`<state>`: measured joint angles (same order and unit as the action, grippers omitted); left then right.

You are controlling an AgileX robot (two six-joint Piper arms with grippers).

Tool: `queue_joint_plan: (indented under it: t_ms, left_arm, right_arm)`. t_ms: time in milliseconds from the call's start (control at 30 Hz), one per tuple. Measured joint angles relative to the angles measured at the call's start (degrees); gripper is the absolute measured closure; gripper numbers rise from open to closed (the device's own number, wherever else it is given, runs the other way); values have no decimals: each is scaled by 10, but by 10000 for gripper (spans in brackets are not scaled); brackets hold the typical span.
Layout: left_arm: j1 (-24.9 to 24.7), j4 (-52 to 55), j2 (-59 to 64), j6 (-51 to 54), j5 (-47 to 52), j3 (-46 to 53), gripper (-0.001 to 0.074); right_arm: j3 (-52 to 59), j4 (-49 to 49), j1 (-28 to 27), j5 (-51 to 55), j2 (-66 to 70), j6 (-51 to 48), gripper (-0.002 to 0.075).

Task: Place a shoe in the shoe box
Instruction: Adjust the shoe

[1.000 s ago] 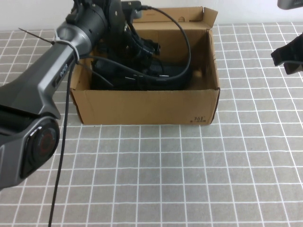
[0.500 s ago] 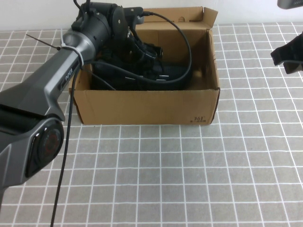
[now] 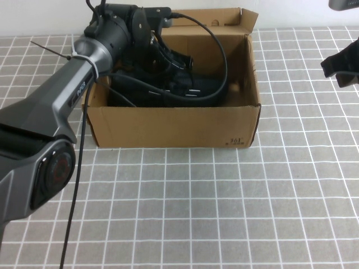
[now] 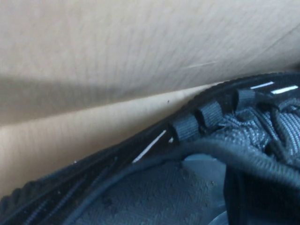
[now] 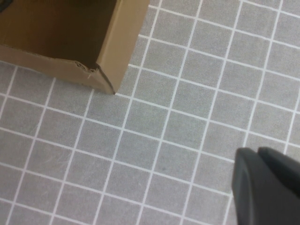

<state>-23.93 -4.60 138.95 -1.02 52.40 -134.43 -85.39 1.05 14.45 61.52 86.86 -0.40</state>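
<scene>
One shoe box stands open on the grey tiled table, toward the far side and a little left of centre, its long axis running left to right and its lid flap standing up at the far edge. A small dark print sits at the near right corner of its front wall. Inside lies one black shoe, stretched left to right along the box floor; which end is the toe cannot be told from above, because the left arm and its black cable cover much of it.

The left arm reaches from the near left over the box's left wall, and the left gripper is down inside the box on top of the shoe. Whether its fingers are spread or pinching cannot be told. The left wrist view shows only the shoe's lace loops, knit upper and grey lining lying close against a cardboard wall.

The right gripper hangs above bare tiles well to the right of the box, holding nothing, its two dark fingers pressed together. One box corner appears in its wrist view
</scene>
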Motion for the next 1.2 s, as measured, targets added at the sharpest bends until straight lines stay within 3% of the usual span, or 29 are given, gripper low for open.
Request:
queue_joint_plan:
  t_ms: [233, 933, 1200]
  left_arm:
    - [0, -37, 0, 93, -13, 0, 715]
    - [0, -69, 0, 150, -44, 1, 717]
    - [0, -128, 0, 203, -69, 1, 719]
  right_arm:
    - [0, 0, 0, 0, 0, 0, 742]
    - [0, 0, 0, 4, 21, -1, 742]
    - [0, -1, 0, -7, 25, -1, 742]
